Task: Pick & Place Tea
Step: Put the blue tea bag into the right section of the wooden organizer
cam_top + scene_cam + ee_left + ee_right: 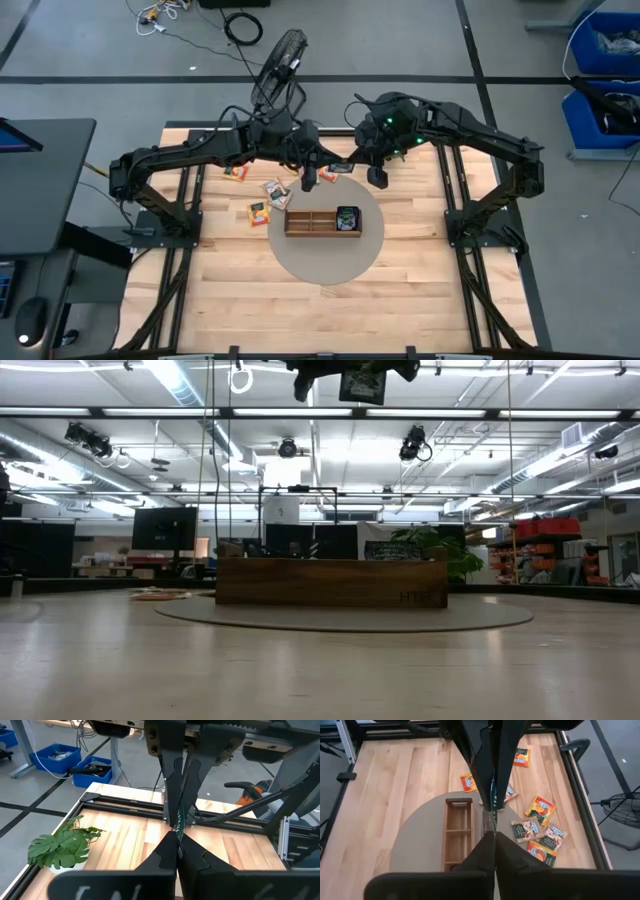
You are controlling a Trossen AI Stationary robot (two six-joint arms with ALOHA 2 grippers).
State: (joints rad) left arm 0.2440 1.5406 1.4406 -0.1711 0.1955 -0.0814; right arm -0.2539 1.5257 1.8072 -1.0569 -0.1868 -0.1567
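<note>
Now, you have both grippers mid-air above tabletop (230, 300): left gripper (178, 837) and right gripper (493, 822) each pinching same tea packet (494, 800) edge-on between them, jaws pressed together. Tray (457, 832) lies directly below; loose packets (540, 827) beside it.

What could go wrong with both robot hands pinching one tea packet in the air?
The left end effector and right end effector are both shut on one thin tea packet. If they pull apart, it might tear. If either slips, it could fall outside the wooden tray.
</note>
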